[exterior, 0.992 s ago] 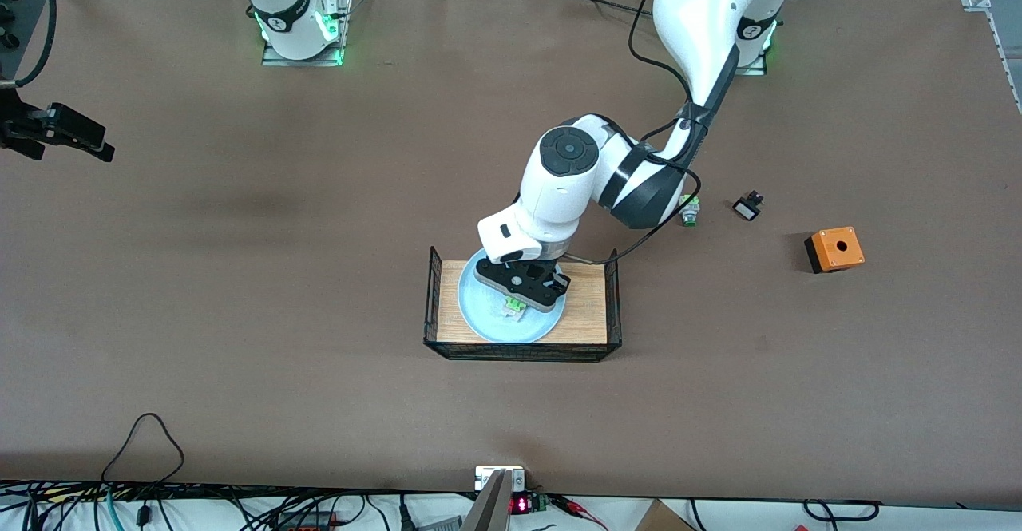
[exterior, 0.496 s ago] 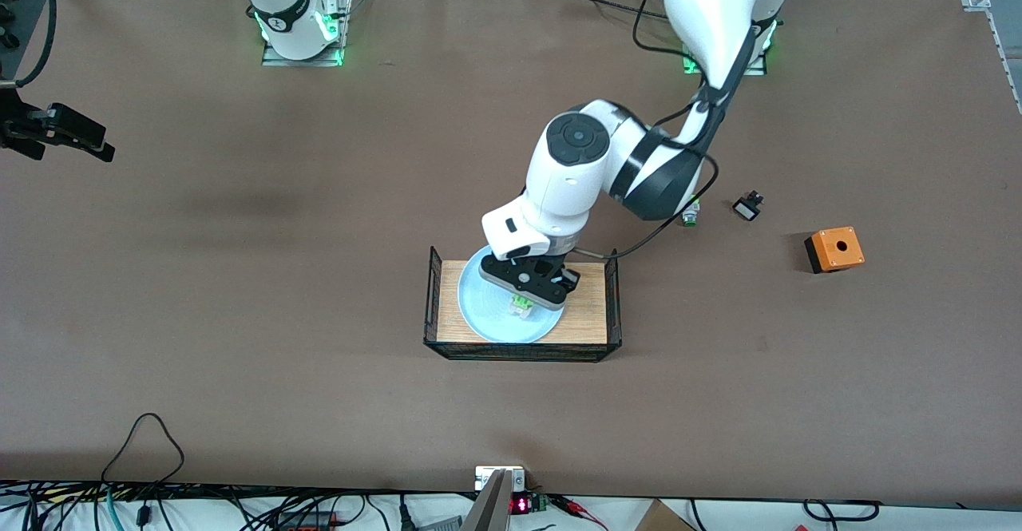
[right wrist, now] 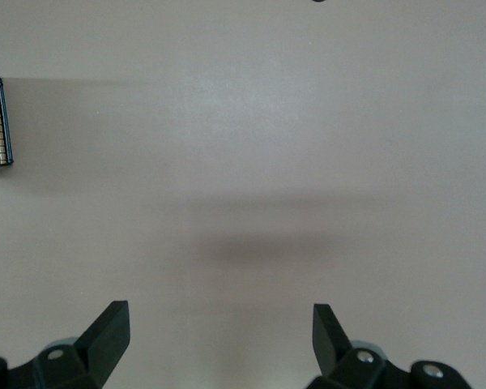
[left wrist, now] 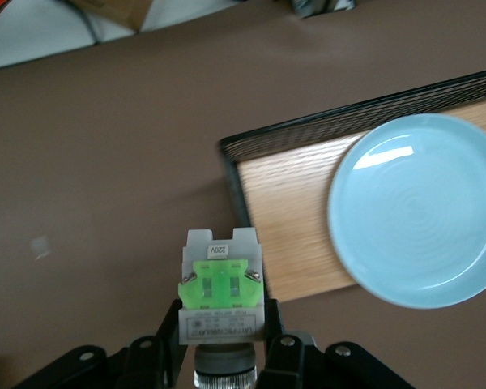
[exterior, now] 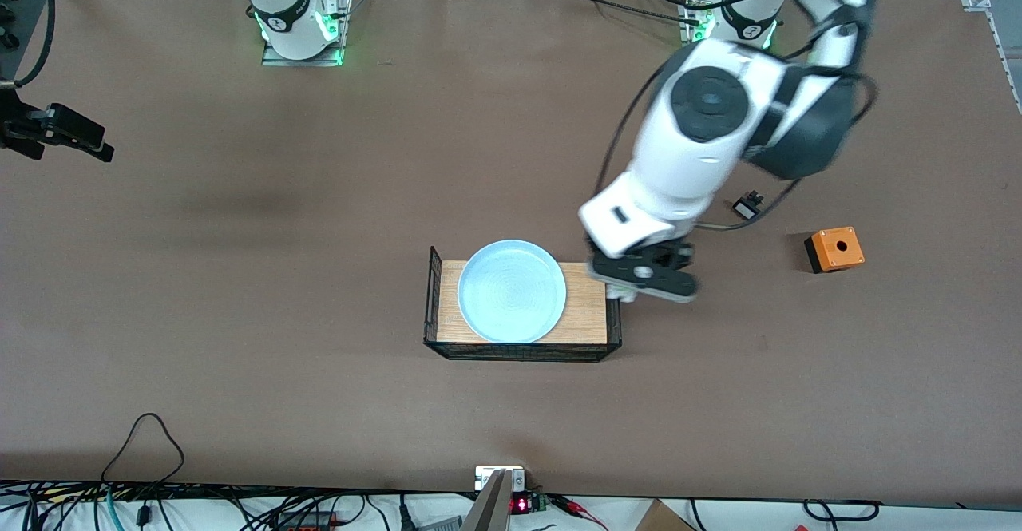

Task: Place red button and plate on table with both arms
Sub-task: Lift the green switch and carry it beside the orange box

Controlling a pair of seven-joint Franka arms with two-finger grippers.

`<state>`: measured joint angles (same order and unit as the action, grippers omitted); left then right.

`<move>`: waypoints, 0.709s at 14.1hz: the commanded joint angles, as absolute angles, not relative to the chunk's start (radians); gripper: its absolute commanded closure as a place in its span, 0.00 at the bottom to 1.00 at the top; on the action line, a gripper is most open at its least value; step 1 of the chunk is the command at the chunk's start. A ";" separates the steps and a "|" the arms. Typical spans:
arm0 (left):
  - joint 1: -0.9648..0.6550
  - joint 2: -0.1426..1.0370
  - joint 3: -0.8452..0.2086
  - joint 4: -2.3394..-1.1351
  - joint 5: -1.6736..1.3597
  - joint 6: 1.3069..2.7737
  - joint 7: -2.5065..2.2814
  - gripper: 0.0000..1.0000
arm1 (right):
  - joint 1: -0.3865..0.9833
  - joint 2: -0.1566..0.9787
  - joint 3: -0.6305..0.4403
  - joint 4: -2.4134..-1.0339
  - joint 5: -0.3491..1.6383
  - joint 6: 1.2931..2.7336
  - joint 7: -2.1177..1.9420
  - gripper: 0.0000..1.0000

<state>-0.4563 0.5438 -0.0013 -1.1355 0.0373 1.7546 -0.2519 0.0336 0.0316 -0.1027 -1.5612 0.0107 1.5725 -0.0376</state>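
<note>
Left gripper: you see the left gripper (exterior: 639,285) up over the table (exterior: 239,291), just past the tray's wire end toward the left arm's end, at about 3 o'clock from the plate in the front view.
Left wrist view: only here do you see the grip plainly; the fingers (left wrist: 279,352) are clamped on the red button (left wrist: 221,300), which the front view hides almost entirely under the hand.
Button axis: in that view its long axis runs 12 to 6 o'clock, white end at 12, green block in the middle, dark cap down at 6 between the fingers.
Plate: the plate (exterior: 512,291) lies flat in the tray (exterior: 583,307), with nothing on it.
Change: half a second earlier you had this gripper low over the plate with the button; it has since lifted and swung off toward the left arm's end.
Right gripper: the right gripper (right wrist: 219,332) waits with its jaws spread wide over bare table; its wrist view catches one tray corner.
Others: an orange box (exterior: 833,248) and a small black part (exterior: 748,207) sit toward the left arm's end.
</note>
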 commanded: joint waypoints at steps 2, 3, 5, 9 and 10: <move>-0.365 0.499 -0.015 -1.173 0.054 1.568 -0.160 0.70 | 0.035 0.023 -0.100 -1.545 0.006 1.557 -0.031 0.00; -0.326 0.497 -0.015 -1.202 0.051 1.559 -0.065 0.70 | 0.040 0.023 -0.095 -1.540 0.005 1.557 -0.028 0.00; -0.208 0.497 -0.020 -1.251 0.051 1.562 0.141 0.71 | 0.041 0.021 -0.090 -1.540 0.017 1.557 -0.023 0.00; -0.075 0.477 -0.020 -1.403 0.048 1.647 0.349 0.71 | 0.041 0.021 -0.092 -1.542 0.025 1.539 -0.023 0.00; -0.054 0.468 -0.020 -1.463 0.046 1.704 0.385 0.71 | 0.044 0.018 -0.091 -1.543 0.026 1.525 -0.020 0.00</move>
